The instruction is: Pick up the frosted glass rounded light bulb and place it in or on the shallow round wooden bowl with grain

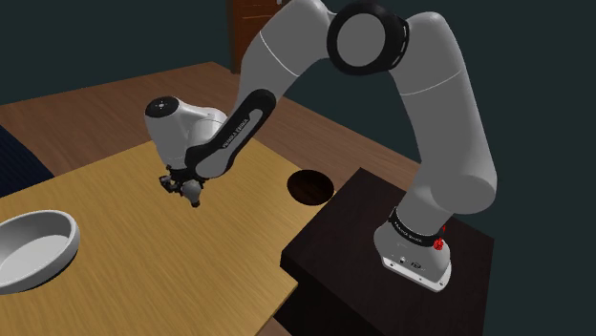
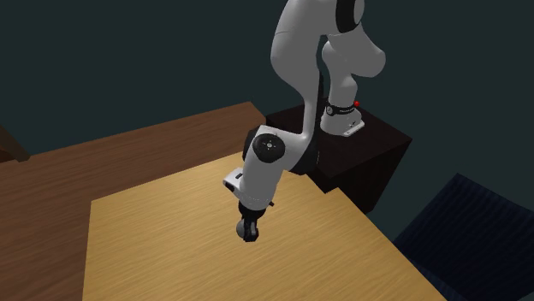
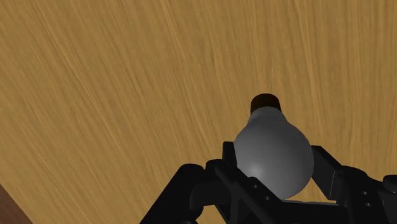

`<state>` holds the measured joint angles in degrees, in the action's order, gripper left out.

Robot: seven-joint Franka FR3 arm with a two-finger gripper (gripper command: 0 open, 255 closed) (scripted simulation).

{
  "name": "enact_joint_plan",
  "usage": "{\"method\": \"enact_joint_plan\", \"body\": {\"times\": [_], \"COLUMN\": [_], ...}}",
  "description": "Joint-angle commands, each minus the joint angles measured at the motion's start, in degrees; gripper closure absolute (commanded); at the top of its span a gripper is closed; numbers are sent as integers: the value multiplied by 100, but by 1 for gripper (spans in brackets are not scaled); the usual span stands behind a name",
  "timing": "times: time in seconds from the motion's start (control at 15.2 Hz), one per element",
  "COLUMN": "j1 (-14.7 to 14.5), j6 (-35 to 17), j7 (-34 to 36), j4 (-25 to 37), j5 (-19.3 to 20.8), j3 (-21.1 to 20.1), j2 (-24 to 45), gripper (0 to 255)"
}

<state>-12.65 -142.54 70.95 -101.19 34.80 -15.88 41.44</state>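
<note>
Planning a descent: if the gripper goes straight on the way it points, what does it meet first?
The table. The bulb clasped in the gripper sticks out ahead, so its dark base would probably touch the wood first.

This looks like a room in a home: a light wooden worktop point(image 1: 143, 239) stands on a brown wooden floor point(image 1: 67, 115) before dark teal walls point(image 1: 115, 38), with a brown wooden door or cabinet point(image 1: 250, 29) behind and a pale bowl point(image 1: 53, 265) near the worktop's edge.
</note>
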Motion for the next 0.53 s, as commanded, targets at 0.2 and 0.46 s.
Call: {"method": "enact_joint_plan", "body": {"times": [0.2,0.46], "j1": [96,161], "j6": [201,376], "j7": [-137,-245], "j4": [-86,-127], "j5": [-141,-261], "j3": [-121,-217], "j2": [-295,-520], "gripper": [255,255]}}
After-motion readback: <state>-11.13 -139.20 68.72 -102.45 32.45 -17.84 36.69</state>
